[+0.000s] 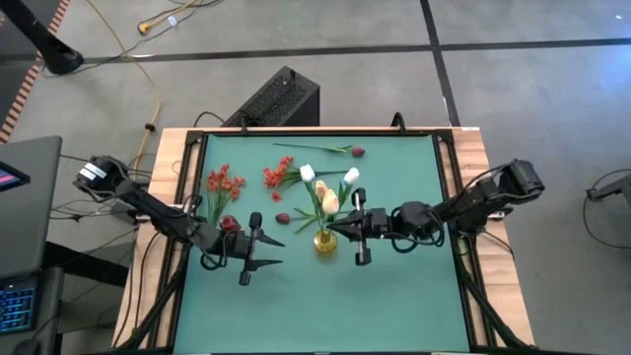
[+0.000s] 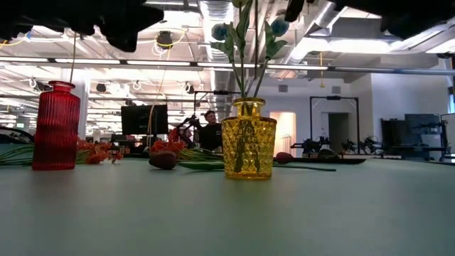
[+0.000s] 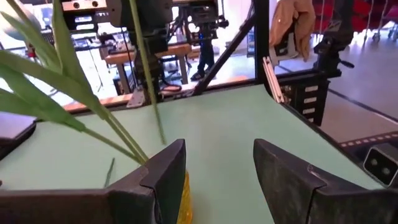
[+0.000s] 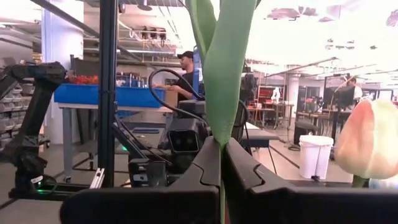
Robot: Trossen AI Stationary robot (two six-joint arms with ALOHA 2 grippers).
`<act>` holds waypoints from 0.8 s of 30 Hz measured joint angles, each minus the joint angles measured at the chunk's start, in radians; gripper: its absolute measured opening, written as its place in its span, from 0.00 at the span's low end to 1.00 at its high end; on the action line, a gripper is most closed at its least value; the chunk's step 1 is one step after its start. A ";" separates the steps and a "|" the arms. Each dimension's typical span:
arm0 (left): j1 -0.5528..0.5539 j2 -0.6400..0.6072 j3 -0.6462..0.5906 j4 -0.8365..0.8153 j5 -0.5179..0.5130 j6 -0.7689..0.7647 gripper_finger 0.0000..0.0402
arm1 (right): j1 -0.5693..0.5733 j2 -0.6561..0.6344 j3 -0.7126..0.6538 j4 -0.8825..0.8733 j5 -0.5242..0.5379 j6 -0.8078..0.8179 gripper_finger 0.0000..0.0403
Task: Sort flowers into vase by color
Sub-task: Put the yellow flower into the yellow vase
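Note:
A yellow glass vase (image 1: 323,241) (image 2: 247,139) stands mid-table with white and cream tulips (image 1: 328,201) upright in it. My right gripper (image 1: 333,229) (image 4: 222,148) is just above the vase, coming from the right, shut on a green tulip stem. A peach tulip head (image 4: 370,140) shows beside it. My left gripper (image 1: 279,251) (image 3: 217,155) stands open to the vase's left, touching nothing. A red vase (image 1: 229,225) (image 2: 55,125) stands by the left arm. Red-orange blossoms (image 1: 225,182), (image 1: 278,176) and maroon buds (image 1: 283,218), (image 1: 357,151) lie flat on the mat. My right gripper pinches a tulip's green stem and leaf (image 4: 217,118) between its two fingers. The fingers come roughly level from the table's right side and lie across the stem. The stem stands upright and runs down between the fingers out of the wrist view, over the yellow vase.
The green mat (image 1: 394,296) is bare along the near side and at the right. A black box (image 1: 276,99) sits beyond the table's far edge. In the low view a person (image 2: 210,131) is in the room behind the table.

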 joint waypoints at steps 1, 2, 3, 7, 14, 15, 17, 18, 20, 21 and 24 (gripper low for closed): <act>0.000 0.000 0.000 -0.004 0.000 -0.001 0.44 | -0.001 0.016 -0.001 0.018 0.000 -0.005 0.06; 0.000 0.000 0.000 -0.004 0.000 -0.003 0.44 | -0.002 0.040 -0.002 0.046 0.001 -0.007 0.06; 0.000 0.000 0.000 -0.003 0.000 -0.004 0.44 | -0.004 0.064 -0.003 0.081 0.002 -0.007 0.06; 0.000 0.000 0.000 -0.013 0.000 -0.023 0.44 | -0.014 0.128 -0.003 0.168 0.003 -0.007 0.06; 0.000 0.000 0.000 -0.019 0.014 -0.041 0.44 | -0.022 0.117 -0.003 0.145 0.003 0.004 0.06; 0.000 0.000 0.000 -0.021 0.019 -0.041 0.44 | -0.022 0.112 -0.003 0.146 0.003 0.004 0.06; 0.000 0.000 0.000 -0.021 0.027 -0.050 0.44 | -0.021 0.104 -0.003 0.143 0.002 0.001 0.06; 0.000 0.000 0.000 -0.022 0.032 -0.058 0.44 | -0.021 0.103 -0.003 0.136 0.002 -0.003 0.06; -0.002 0.000 0.000 -0.026 0.033 -0.065 0.44 | -0.021 0.103 -0.003 0.103 0.002 -0.007 0.06; -0.003 0.000 0.000 -0.028 0.033 -0.069 0.44 | -0.021 0.103 -0.003 0.085 0.002 -0.006 0.06; -0.003 0.000 0.000 -0.028 0.033 -0.083 0.44 | -0.029 0.103 -0.003 0.054 0.002 0.001 0.06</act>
